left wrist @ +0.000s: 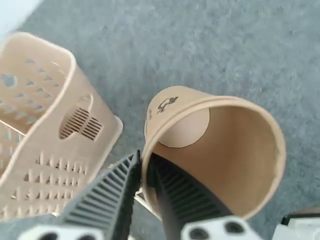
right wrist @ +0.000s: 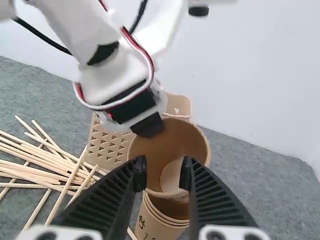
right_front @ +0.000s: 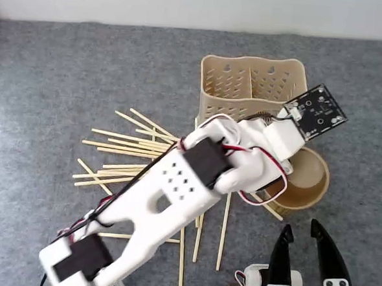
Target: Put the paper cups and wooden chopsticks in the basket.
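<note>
**Left gripper clamps the cup rim beside the basket**

The left gripper [left wrist: 143, 161] is clenched on the rim of a brown paper cup [left wrist: 220, 150], with one black ribbed finger inside the wall and the other outside. In the right wrist view, further rims show under that cup, so it looks nested in others. The cup sits outside the beige perforated plastic basket [right_front: 245, 111], just beside its near right corner, with its mouth open to the high camera. Whether it rests on the table or is lifted clear cannot be told.

The right gripper [right_front: 300, 238] hovers at the table's near edge with its fingers spread. It points toward the cup but stays apart from it.

Thin wooden chopsticks [right_front: 126, 145] lie scattered on the grey felt-like table cover [right_front: 84, 78]. Most lie to the left of the basket, and a few lie under the left arm.
</note>
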Action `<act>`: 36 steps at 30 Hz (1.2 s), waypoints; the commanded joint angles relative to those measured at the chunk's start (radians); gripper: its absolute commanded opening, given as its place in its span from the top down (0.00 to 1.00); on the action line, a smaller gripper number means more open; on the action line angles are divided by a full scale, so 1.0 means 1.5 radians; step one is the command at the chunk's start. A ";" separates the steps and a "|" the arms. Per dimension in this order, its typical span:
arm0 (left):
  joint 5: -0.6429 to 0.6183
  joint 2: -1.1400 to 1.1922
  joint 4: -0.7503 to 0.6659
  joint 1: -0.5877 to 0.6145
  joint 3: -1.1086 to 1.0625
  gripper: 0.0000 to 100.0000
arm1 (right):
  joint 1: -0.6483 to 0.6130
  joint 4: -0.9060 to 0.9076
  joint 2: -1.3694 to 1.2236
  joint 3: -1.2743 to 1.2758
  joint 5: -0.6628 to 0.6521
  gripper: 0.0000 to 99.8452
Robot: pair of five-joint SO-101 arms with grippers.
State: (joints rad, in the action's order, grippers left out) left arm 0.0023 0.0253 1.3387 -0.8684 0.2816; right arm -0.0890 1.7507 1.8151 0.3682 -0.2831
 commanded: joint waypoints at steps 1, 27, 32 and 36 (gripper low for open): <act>-0.006 0.032 0.024 -0.003 0.059 0.99 | -0.007 0.022 -0.003 -0.016 -0.004 0.87; -0.061 0.106 0.082 0.005 0.219 0.72 | -0.007 0.021 -0.003 -0.014 -0.004 0.87; -0.061 0.107 0.099 0.050 0.295 0.72 | -0.007 0.021 -0.003 -0.012 -0.004 0.87; -0.061 0.107 0.130 0.096 0.344 0.72 | -0.007 0.021 -0.003 -0.012 -0.004 0.87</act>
State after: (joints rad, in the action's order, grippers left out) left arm -0.0806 0.2064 1.5060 -0.7702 0.7112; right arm -0.0890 1.7507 1.8151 0.3682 -0.2831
